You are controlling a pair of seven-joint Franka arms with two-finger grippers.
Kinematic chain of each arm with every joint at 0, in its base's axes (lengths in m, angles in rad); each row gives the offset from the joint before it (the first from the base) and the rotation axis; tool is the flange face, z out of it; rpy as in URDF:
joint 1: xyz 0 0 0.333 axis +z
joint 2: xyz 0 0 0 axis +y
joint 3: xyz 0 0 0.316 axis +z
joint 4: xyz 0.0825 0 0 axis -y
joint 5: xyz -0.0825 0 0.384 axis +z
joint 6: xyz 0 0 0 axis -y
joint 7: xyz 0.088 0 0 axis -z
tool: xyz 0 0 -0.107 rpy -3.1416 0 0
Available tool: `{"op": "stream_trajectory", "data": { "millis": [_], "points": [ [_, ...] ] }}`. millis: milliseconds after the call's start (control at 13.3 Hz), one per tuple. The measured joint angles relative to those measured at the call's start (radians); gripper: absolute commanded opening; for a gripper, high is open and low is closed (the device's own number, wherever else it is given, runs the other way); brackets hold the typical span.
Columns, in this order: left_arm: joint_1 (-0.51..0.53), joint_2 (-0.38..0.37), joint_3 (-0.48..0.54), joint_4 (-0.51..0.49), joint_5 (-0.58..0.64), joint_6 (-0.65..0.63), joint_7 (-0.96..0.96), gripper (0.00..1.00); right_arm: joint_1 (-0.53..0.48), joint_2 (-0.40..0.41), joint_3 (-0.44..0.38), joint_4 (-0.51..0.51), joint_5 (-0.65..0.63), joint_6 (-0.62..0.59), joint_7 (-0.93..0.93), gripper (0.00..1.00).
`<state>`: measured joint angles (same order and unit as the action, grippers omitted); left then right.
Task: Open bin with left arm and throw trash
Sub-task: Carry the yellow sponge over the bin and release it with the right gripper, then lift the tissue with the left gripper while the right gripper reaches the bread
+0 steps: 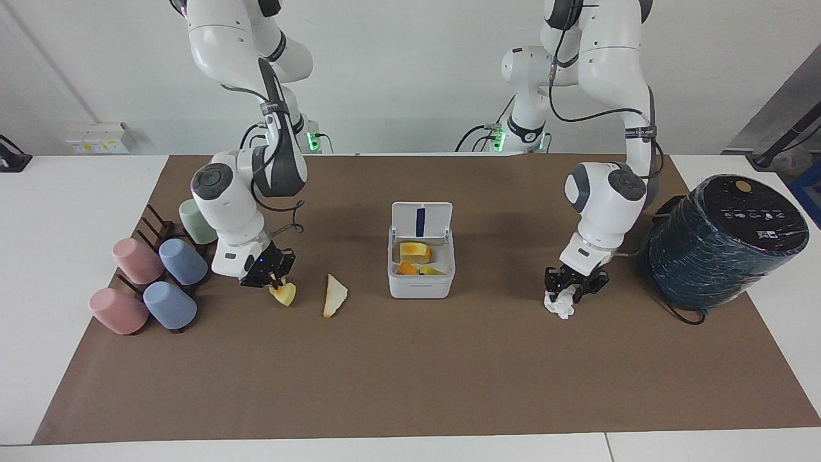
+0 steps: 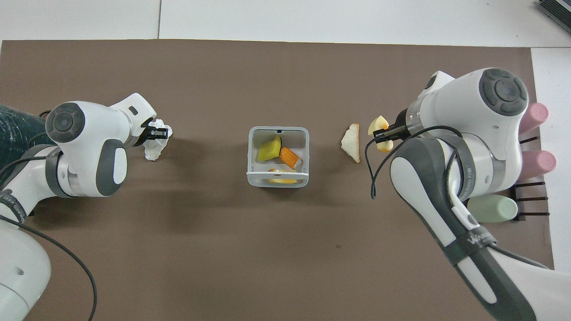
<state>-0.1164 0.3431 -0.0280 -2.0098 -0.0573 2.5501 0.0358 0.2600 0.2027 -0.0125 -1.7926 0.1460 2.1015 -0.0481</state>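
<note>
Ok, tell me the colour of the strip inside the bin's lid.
Blue strip on the small white plastic bin's lid; facing view.

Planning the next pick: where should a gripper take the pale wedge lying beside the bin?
Probably from straight above: the wedge lies flat on the mat, so only its edges are offered. Close across its middle, one finger on the long straight edge, one on the blunt corner facing the bin. The pointed ends look too thin.

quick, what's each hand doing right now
Left hand: closing on the crumpled white paper ball.
Right hand: closed on the yellow block with an orange spot.
</note>
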Motion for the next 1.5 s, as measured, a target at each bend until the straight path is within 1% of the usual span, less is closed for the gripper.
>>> {"op": "stream_trajectory", "data": {
  "millis": [225, 376, 601, 752, 827, 902, 1052, 1503],
  "points": [
    [0.0, 0.0, 0.0, 0.0, 0.0, -0.006, 0.001, 0.0, 0.063, 0.008, 0.015, 0.047, 0.153, 0.013, 0.095, 0.0],
    [0.0, -0.002, 0.0, 0.011, 0.012, -0.039, 0.002, 0.0, 0.11, 0.02, 0.016, 0.052, 0.213, 0.068, 0.192, 0.0],
    [0.0, -0.005, 0.0, 0.101, 0.051, -0.175, 0.002, 0.0, 0.19, 0.045, 0.016, 0.053, 0.274, 0.135, 0.344, 0.0],
    [0.0, -0.008, 0.001, 0.168, 0.055, -0.25, 0.002, 0.0, 0.219, 0.073, 0.016, 0.053, 0.318, 0.164, 0.386, 0.0],
    [0.0, -0.01, 0.001, 0.191, 0.055, -0.276, 0.002, 0.0, 0.231, 0.087, 0.016, 0.053, 0.323, 0.17, 0.395, 0.08],
    [0.0, -0.011, 0.001, 0.208, 0.056, -0.298, 0.002, 0.0, 0.239, 0.101, 0.016, 0.053, 0.325, 0.176, 0.399, 0.32],
    [0.0, -0.013, 0.001, 0.242, 0.056, -0.333, -0.017, 0.0, 0.244, 0.122, 0.016, 0.053, 0.326, 0.186, 0.4, 1.0],
    [0.0, -0.014, -0.002, 0.313, 0.055, -0.41, -0.165, 0.0, 0.25, 0.127, 0.016, 0.053, 0.326, 0.215, 0.4, 1.0]
  ]
}}
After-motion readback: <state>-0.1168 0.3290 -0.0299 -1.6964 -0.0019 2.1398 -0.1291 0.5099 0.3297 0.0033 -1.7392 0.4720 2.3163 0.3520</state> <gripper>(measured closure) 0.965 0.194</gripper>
